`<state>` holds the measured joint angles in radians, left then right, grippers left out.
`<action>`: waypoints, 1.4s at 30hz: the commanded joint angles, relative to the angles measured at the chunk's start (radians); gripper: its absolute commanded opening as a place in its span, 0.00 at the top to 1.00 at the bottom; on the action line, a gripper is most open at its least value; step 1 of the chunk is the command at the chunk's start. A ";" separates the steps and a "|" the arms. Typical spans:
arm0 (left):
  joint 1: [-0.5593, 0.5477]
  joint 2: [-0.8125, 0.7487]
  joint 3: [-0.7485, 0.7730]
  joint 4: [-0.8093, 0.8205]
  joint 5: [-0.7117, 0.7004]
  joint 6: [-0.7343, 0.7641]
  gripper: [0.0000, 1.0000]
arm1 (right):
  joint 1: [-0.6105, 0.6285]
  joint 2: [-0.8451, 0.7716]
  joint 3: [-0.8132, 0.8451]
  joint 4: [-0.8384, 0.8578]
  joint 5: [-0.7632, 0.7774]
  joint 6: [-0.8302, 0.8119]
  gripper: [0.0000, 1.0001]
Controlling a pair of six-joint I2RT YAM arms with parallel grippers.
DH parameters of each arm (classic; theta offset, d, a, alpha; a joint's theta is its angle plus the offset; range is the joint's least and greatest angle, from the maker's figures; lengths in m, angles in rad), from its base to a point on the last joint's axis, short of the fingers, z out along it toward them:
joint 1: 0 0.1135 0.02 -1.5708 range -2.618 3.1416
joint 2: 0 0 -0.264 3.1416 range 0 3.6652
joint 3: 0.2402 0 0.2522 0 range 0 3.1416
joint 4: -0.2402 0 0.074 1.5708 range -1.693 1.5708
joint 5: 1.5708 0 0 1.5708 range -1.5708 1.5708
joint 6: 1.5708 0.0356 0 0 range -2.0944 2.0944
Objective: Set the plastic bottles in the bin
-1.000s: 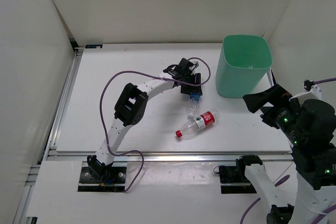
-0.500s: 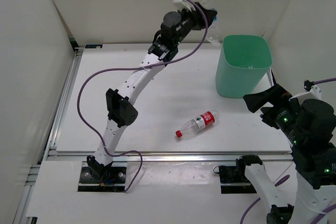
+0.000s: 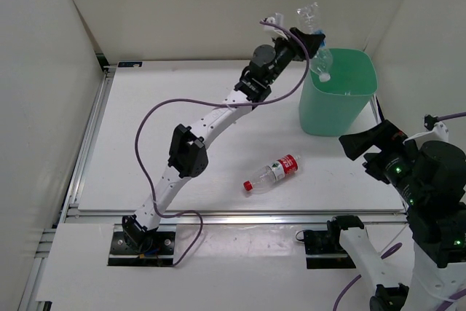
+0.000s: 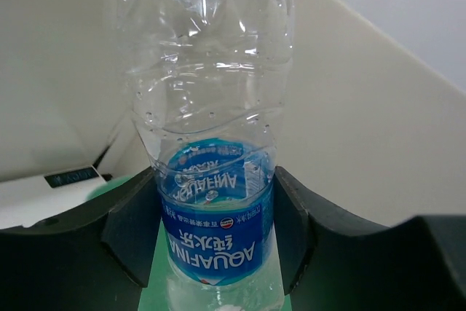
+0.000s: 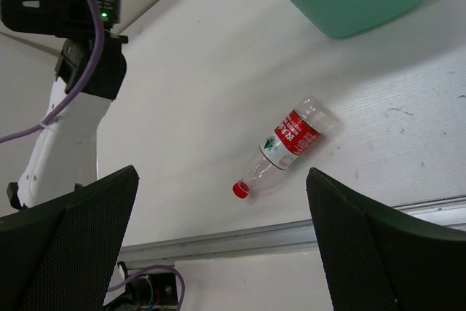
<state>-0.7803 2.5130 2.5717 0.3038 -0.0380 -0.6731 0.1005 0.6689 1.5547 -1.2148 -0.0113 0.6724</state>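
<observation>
My left gripper [image 3: 312, 40] is raised high over the rim of the mint-green bin [image 3: 336, 92] and is shut on the blue-labelled bottle [image 3: 317, 52], held cap down over the bin's opening. In the left wrist view the bottle [image 4: 215, 223] sits between both black fingers [image 4: 135, 227], green showing below. The red-labelled bottle [image 3: 274, 172] lies on the table in front of the bin; it also shows in the right wrist view [image 5: 285, 148]. My right gripper [image 5: 226, 253] is open and empty, hovering at the right above the table's near edge.
White walls enclose the table on three sides. A metal rail [image 3: 240, 214] runs along the near edge. The left arm [image 3: 211, 118] and its purple cable [image 3: 145, 136] stretch diagonally across the table's middle.
My left gripper has lifted the blue-labelled bottle off the table and carried it up and to the right, over the bin. The right arm has hardly moved.
</observation>
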 commanded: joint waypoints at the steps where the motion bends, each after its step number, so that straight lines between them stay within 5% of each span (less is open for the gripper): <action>1: -0.025 -0.028 0.012 0.063 -0.002 -0.025 0.33 | 0.005 -0.002 0.027 -0.015 0.019 -0.022 0.00; 5: -0.046 -0.028 0.012 0.035 -0.002 -0.013 0.21 | 0.005 0.018 0.027 -0.015 0.008 -0.022 0.00; 7: -0.056 -0.040 -0.001 0.014 0.027 0.018 0.00 | 0.005 0.027 0.027 -0.006 -0.001 -0.022 0.00; 13: -0.056 -0.187 -0.063 -0.188 0.139 0.205 0.00 | 0.005 0.069 0.018 0.076 -0.010 -0.063 0.00; 15: -0.045 -0.281 -0.180 -0.274 0.150 0.345 0.00 | 0.005 0.083 0.007 0.113 -0.050 -0.109 0.00; 23: -0.054 -1.073 -1.063 -0.344 -0.431 0.441 0.00 | 0.077 0.283 -0.209 0.259 -0.378 -0.232 0.00; 27: -0.054 -1.324 -1.240 -0.494 -0.578 0.368 0.00 | 0.214 0.437 -0.225 0.207 -0.205 -0.021 0.00; 34: -0.054 -1.582 -1.340 -0.814 -0.694 0.157 0.00 | 0.257 0.434 -0.493 0.302 -0.247 0.569 0.00; 42: -0.054 -1.666 -1.319 -1.158 -0.691 -0.039 0.00 | 0.280 0.527 -0.608 0.396 -0.173 0.667 0.00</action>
<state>-0.8295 0.8734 1.2381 -0.6846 -0.7082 -0.6182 0.3611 1.1465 0.9524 -0.8890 -0.2279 1.2560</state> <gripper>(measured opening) 0.999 0.998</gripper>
